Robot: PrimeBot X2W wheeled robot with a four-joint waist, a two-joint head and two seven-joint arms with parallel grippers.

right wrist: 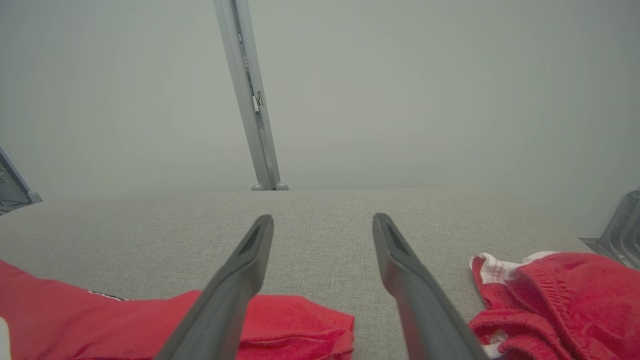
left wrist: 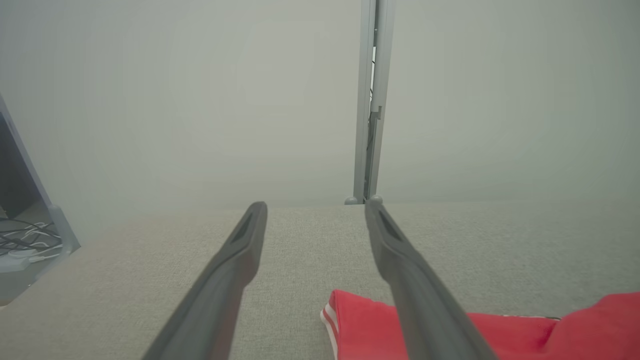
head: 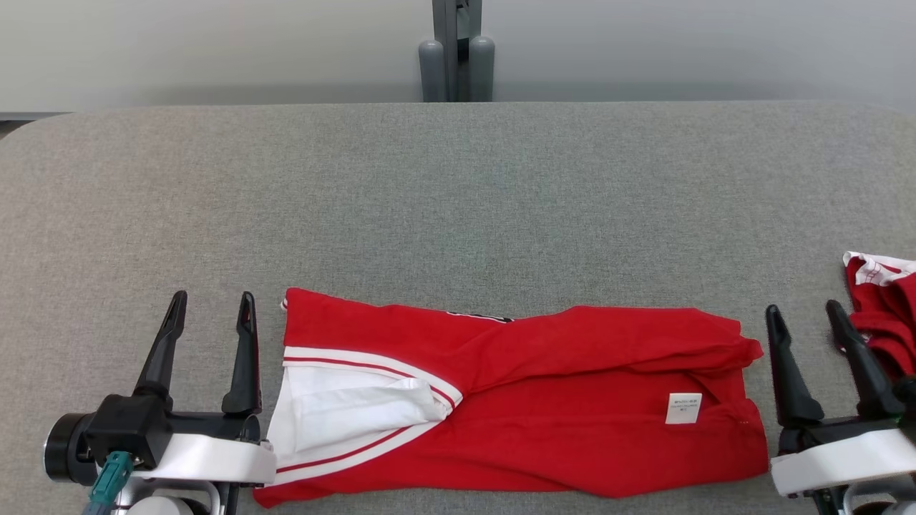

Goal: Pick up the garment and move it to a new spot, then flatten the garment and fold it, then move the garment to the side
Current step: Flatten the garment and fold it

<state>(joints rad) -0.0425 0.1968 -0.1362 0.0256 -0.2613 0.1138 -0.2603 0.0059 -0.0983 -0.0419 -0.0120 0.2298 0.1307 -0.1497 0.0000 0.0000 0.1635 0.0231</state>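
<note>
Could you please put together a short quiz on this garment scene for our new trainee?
1. True or false: the left gripper is shut on the folded red garment.
2. Where does the crumpled red garment lie? A: beside the right gripper, at the right of the table. B: on top of the folded one. C: between the left gripper's two fingers.
3. Fill in: the white label sits near the folded garment's ___ end, by the robot's sides.
Key: 1 false, it stands open beside the garment; 2 A; 3 right.
</note>
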